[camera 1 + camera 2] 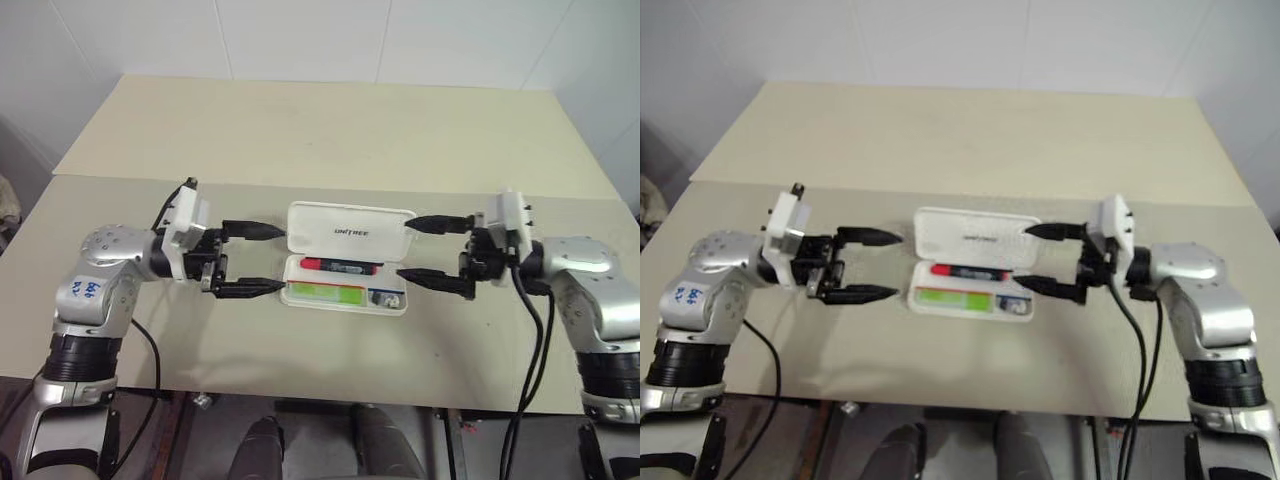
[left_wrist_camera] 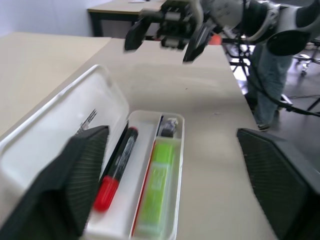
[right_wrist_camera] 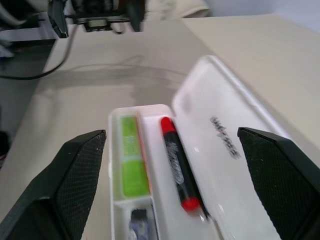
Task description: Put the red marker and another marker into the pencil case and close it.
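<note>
Pale beige table (image 1: 330,130), matte, made of two slabs with a seam running across behind the case. White tiled wall (image 1: 300,35) at the far edge. From the left wrist view, a further table (image 2: 120,7) in the background and a person's legs in jeans (image 2: 267,75) off the table's side, near black cables.

Near the front middle of the table, white case (image 1: 348,258), open, lid tilted up toward the wall, tray toward the robot. On the lid, small dark lettering "UNITREE", readable in the head views; blurred from the wrist views. In the tray's far slot, red marker (image 1: 340,266), lying lengthwise, red end toward the robot's left, black barrel carrying pale print too small to read. In the near slot, green marker (image 1: 325,294), lying parallel, with a thin red strip between the two slots. In the small compartment at the right end of the tray, a dark little object (image 1: 387,297), not identifiable.

Left gripper (image 1: 262,258) just beside the case's left end, pointing at it, fingers spread wide, holding nothing, apart from the case. Right gripper (image 1: 420,250) just beside the right end, pointing back at the other, fingers likewise spread and empty. On the left forearm, a white sticker (image 1: 88,290) with blue handwriting, not legible.
</note>
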{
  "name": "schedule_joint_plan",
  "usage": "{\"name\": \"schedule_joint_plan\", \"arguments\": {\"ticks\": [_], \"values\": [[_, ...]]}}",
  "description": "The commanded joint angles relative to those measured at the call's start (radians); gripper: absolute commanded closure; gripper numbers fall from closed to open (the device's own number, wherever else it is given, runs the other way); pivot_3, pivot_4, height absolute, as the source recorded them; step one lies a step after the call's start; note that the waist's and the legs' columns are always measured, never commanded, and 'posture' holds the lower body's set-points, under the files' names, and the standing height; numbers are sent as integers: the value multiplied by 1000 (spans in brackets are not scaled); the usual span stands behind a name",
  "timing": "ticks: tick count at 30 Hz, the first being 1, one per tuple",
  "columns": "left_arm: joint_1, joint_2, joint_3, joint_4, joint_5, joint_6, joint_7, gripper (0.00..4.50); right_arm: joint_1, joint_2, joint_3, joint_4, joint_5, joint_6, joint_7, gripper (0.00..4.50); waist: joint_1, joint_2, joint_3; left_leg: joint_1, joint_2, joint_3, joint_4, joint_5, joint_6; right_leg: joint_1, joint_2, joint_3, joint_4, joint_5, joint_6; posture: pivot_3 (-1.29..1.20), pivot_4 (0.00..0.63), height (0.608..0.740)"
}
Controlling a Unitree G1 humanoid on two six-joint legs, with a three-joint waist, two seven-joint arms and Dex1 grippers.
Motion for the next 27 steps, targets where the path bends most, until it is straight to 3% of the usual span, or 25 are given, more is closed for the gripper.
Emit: {"name": "schedule_joint_plan", "arguments": {"ticks": [1, 9, 10, 16, 27], "values": [[-12, 12, 47, 14, -24, -21, -2, 1574, 30, -39, -91, -47, 35, 3, -36, 0, 0, 0, 0, 0, 0, 0, 0, 0, 0, 0, 0, 0, 0, 0, 0, 0, 150, 740], [-42, -10, 70, 50, -31, -25, 11, 4324, 27, -46, -121, -61, 49, 9, -94, 0, -3, 0, 0, 0, 0, 0, -1, 0, 0, 0, 0, 0, 0, 0, 0, 0, 150, 740], [-48, -15, 74, 56, -34, -24, 17, 4457, 25, -44, -117, -65, 50, 10, -99, 0, -3, 0, 0, 0, 0, 0, -1, 0, 0, 0, 0, 0, 0, 0, 0, 0, 150, 740], [-100, -45, 102, 124, -25, -41, 94, 4457, 27, -18, -86, -70, 50, 2, -127, 0, -1, 0, 0, 0, 0, 0, 0, 0, 0, 0, 0, 0, 0, 0, 0, 0, 150, 740], [-344, -204, 4, 537, 284, -281, 434, 4457, -26, 4, -22, -19, 29, -27, -115, 0, 7, 0, 0, 0, 0, 0, 0, 0, 0, 0, 0, 0, -2, 1, 1, 0, 150, 740]]}}
